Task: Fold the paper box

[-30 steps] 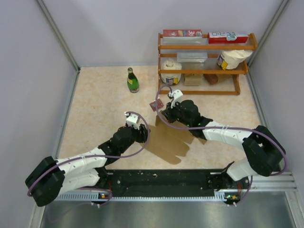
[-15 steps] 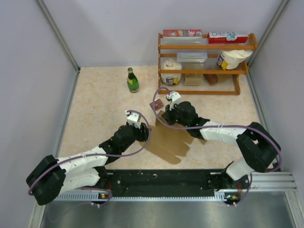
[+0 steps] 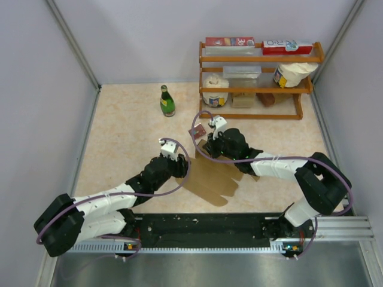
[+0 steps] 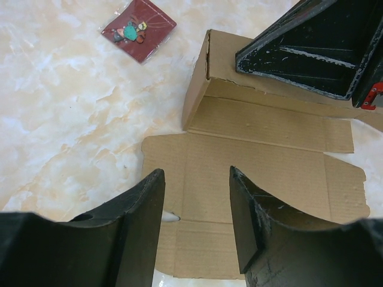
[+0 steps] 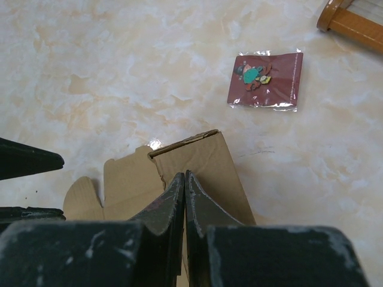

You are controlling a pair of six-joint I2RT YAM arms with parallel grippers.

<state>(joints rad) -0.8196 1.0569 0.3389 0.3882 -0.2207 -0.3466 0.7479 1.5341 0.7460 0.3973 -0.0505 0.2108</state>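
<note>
Here my right jaws, shut, are at the raised end wall of the paper box (image 4: 257,158) near the red card (image 4: 139,28), so my left jaws, half open and empty, can work its near flap.

Your paper box (image 4: 257,161) is a plain brown cardboard sheet, lying mostly flat on the marbled table (image 3: 125,131), with one end panel standing upright and rounded flaps spread out.

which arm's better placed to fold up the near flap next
Probably left: the left gripper hangs open just above the paper box's near flap, while the right gripper is shut at the far raised wall.
</note>
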